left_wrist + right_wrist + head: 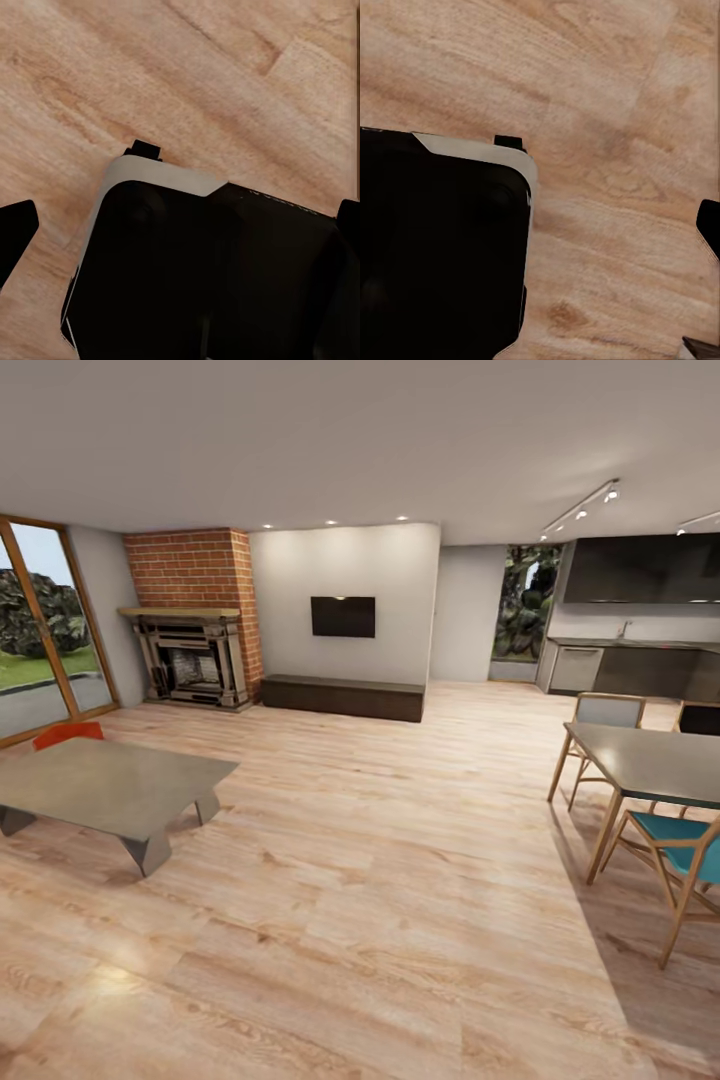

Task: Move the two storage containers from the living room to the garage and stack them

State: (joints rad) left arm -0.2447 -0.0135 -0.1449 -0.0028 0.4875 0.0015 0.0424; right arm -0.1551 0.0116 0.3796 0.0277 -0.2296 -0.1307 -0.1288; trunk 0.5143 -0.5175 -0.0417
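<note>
I am in the living room, on its light wood plank floor (380, 880). One red-orange storage container (68, 733) peeks out behind the far edge of the grey coffee table (100, 785) at the left, near the glass doors (40, 630); the table hides most of it. The garage is out of view. In the left wrist view my left gripper (180, 225) hangs open over my dark base (210, 277), with black fingertips (16, 232) at both sides. My right gripper (540, 232) is also open and empty, one fingertip (709, 225) showing above the planks.
A brick fireplace (195, 630) and a low dark TV bench (343, 696) line the far wall. A dining table (650, 760) with wooden chairs (680, 860) stands at the right, with a kitchen counter (630, 665) behind it. Open plank floor lies between me and the coffee table.
</note>
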